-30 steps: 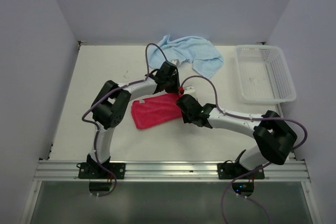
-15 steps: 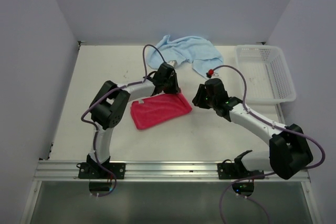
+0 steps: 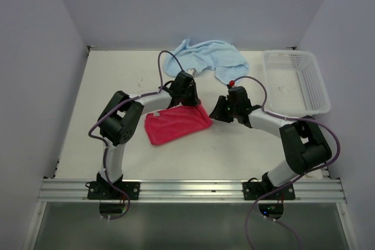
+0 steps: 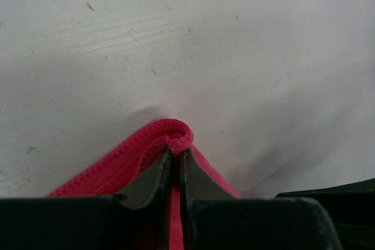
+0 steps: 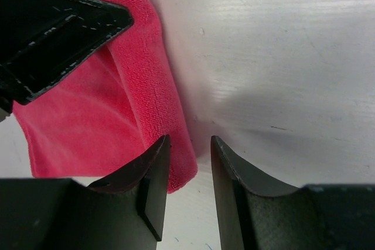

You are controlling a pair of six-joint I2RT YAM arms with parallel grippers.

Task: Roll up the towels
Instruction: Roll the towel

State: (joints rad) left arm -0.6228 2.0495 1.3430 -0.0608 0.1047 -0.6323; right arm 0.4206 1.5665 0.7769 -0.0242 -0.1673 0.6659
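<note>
The red-pink towel [image 3: 176, 124] lies folded on the table's middle. My left gripper [image 3: 190, 102] is shut on the towel's far right corner, and the hem [image 4: 176, 136] curls over its tips [image 4: 176, 151]. My right gripper [image 3: 215, 111] stands open just off the towel's right end. In the right wrist view the towel's folded edge [image 5: 176, 144] reaches into the gap between the fingers of the right gripper [image 5: 190, 141], and the left gripper [image 5: 58, 33] fills the top left. The light blue towel [image 3: 211, 57] lies crumpled at the back.
A white mesh basket [image 3: 272, 95] stands at the back right, close to the right arm's elbow. The left arm's purple cable [image 3: 167, 62] loops over the blue towel's near edge. Walls close in the table on three sides.
My right gripper left the red-pink towel's right end, swung out to the right, and has come partway back. The left gripper has kept its hold and barely moved.
</note>
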